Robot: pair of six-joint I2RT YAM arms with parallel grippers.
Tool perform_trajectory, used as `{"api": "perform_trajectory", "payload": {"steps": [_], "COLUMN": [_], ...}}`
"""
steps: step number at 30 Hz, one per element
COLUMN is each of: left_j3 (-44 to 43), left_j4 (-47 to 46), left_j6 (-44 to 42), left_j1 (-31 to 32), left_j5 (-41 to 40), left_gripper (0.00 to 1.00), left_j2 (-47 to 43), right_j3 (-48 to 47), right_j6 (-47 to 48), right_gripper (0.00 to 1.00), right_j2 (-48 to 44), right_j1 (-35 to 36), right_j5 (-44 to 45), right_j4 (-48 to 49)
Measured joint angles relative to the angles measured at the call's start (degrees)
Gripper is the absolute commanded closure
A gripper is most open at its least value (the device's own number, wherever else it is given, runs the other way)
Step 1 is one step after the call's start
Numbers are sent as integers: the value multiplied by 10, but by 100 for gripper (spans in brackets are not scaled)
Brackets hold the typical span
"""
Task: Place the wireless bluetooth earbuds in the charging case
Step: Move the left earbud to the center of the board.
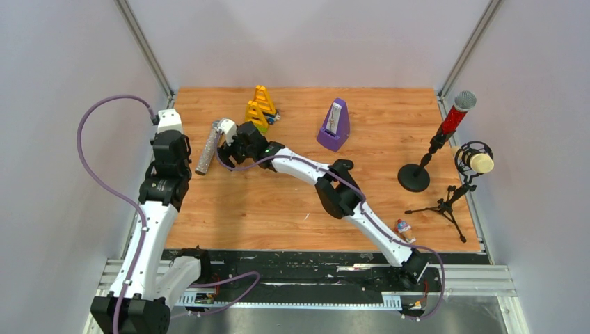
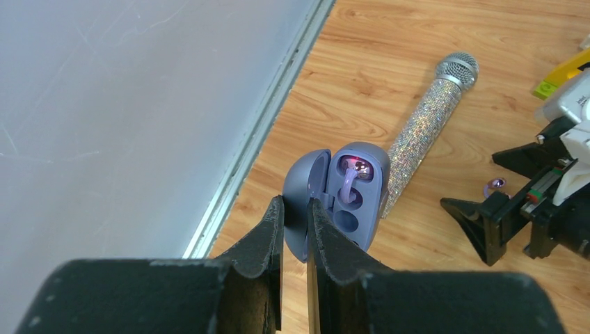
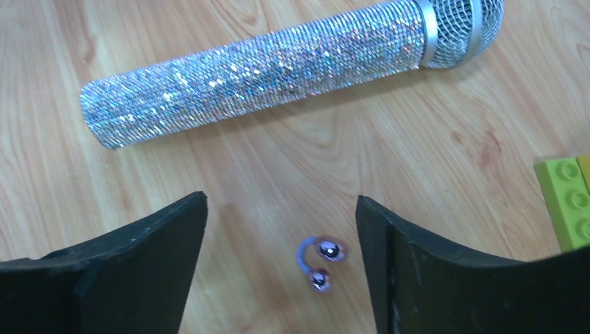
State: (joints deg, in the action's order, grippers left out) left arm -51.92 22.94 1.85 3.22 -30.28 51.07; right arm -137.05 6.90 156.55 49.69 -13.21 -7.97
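Clamping the left tool on the charging case, jaws drawn almost together across the edge of the swung-open lid. Turning the grey-blue interior of the case toward the left wrist camera, with the seated earbud filling the upper socket and the lower socket standing vacant. Holding the case lifted well off the desk.

Hanging the right tool over the wood, jaws spread wide and gripping nothing. Framing the loose earbud between the two fingers without touching it: a small lilac loop with two shiny rounded ends, lying on the desk nearer the right-hand finger in the wrist view.

Showing, just beyond those fingertips, a glitter microphone lying flat on the wood, and a green studded brick at the right edge of the same view.

Reaching, in the top view, with the right arm slanting across the desk toward the far left part, so bringing both tools near each other there, with the microphone lying between them and the case held up out of sight in the left tool.
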Motion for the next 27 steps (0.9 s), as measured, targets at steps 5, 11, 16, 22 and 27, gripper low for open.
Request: {"api": "perform_trajectory", "payload": {"steps": [5, 11, 16, 22, 27], "left_j3": [-3, -12, -18, -21, -23], "left_j4": [11, 20, 26, 27, 30], "left_j6": [4, 6, 8, 9, 9], "left_j1": [0, 0, 0, 0, 0], "left_j5": [-2, -3, -6, -11, -19], "left_gripper": [90, 90, 90, 90, 89], "left_j2": [3, 6, 11, 16, 21], "right_j3": [-20, -24, -25, -25, -25], "right_j6": [-4, -22, -29, -30, -29], "right_gripper": [24, 25, 29, 34, 36], "right_j2": [8, 8, 8, 8, 8], "right_j1": [14, -1, -12, -15, -11], "right_j5": [36, 62, 63, 59, 53], "right_j4": [11, 5, -12, -37, -52]}}
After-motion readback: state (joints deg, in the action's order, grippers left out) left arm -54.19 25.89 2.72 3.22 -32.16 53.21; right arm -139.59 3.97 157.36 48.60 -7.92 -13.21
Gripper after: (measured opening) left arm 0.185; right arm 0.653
